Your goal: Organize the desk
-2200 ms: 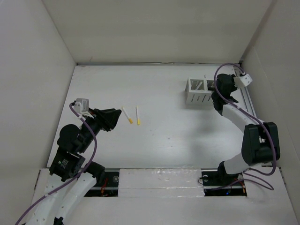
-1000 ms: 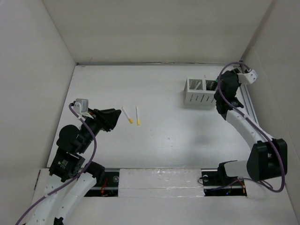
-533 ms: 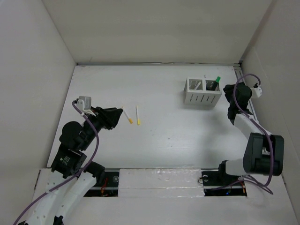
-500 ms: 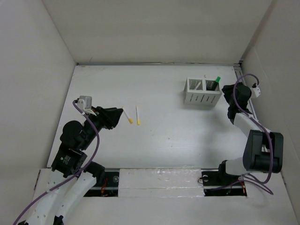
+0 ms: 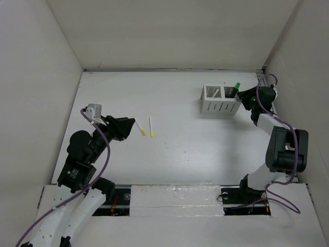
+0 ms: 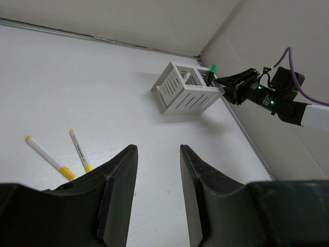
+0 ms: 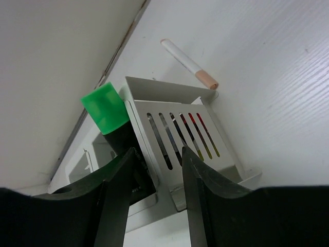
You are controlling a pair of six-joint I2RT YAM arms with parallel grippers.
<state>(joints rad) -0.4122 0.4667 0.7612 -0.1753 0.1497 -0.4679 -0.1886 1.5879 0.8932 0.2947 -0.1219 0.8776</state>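
Desk (image 5: 195,149), below left end effector (image 6: 158,154) — jaws apart

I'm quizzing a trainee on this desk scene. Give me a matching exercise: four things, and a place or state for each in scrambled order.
1 green-capped marker
2 yellow-capped markers
3 slotted box
4 left gripper

A lying flat on the desk
B open, holding nothing
C standing on the desk, far right
D sticking out of the box

Pairs: 1-D, 2-A, 3-C, 4-B
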